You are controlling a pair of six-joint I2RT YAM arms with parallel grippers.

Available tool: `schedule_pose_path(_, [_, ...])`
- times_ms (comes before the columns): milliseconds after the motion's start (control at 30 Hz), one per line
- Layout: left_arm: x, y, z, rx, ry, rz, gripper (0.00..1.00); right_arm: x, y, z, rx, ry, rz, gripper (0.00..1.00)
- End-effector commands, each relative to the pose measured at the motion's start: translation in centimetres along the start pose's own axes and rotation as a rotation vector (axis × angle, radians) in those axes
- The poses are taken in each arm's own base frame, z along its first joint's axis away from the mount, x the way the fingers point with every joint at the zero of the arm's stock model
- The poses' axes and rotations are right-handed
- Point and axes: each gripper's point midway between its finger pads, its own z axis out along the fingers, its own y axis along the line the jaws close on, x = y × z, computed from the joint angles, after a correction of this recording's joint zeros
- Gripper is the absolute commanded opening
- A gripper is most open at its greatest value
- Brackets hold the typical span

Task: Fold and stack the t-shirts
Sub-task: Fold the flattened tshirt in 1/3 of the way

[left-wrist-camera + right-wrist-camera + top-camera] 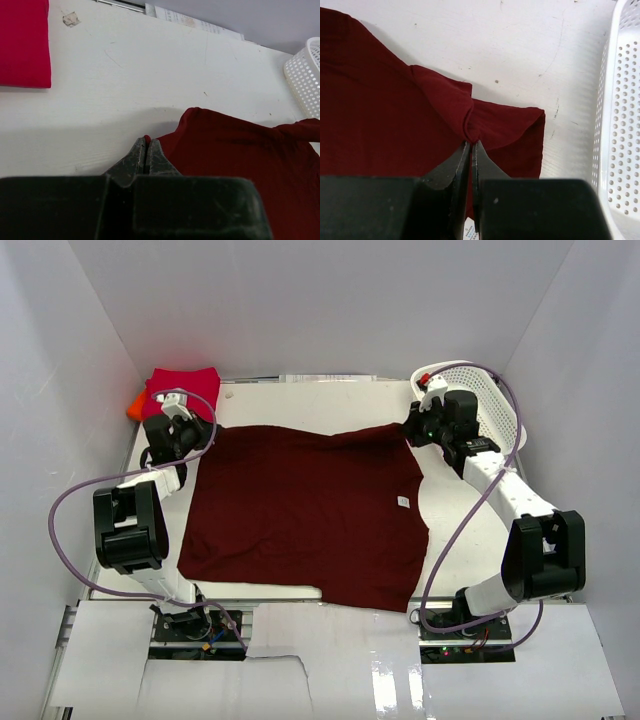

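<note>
Maroon shirt (300, 510) lies spread across the bench (300, 405), its hem reaching the near edge. Your left claw (146, 142) pinches its far-left corner, and your right claw (471, 142) its far-right sleeve. Red shirt (185, 385) sits far left; basket (500, 405) stands just beside the right claw.

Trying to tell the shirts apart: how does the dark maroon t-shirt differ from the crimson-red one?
The maroon t-shirt lies spread open; the crimson t-shirt is a compact folded block at the far left corner. The maroon t-shirt is darker and covers far more area than the crimson t-shirt. The left pincer and right pincer pinch the maroon t-shirt's far edge; neither touches the crimson t-shirt. Both rest on the white table.
</note>
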Motion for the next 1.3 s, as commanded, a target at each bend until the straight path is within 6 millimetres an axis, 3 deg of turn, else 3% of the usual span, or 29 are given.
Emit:
schedule_pose_path(0, [-0.7, 0.0, 0.2, 0.012, 0.01, 0.006, 0.0, -1.8, 0.4, -0.8, -0.013, -0.065, -0.018, 0.08])
schedule_pose_path(367, [0.7, 1.8, 0.5, -0.064, 0.064, -0.009, 0.0, -1.7, 0.7, -0.6, -0.031, -0.061, -0.017, 0.08])
schedule_pose_path(700, [3.2, 3.0, 1.9, -0.058, 0.178, -0.084, 0.0, -1.1, 0.8, -0.5, -0.041, -0.045, -0.011, 0.08])
schedule_pose_path(1133, [2.9, 3.1, 1.7, -0.044, 0.166, -0.087, 0.0, -0.4, 1.4, -0.9, -0.055, -0.039, 0.029, 0.08])
schedule_pose_path(1267, [2.0, 3.3, 1.3, -0.08, 0.132, -0.062, 0.0, -0.5, 1.4, -1.6, -0.043, -0.045, 0.023, 0.08])
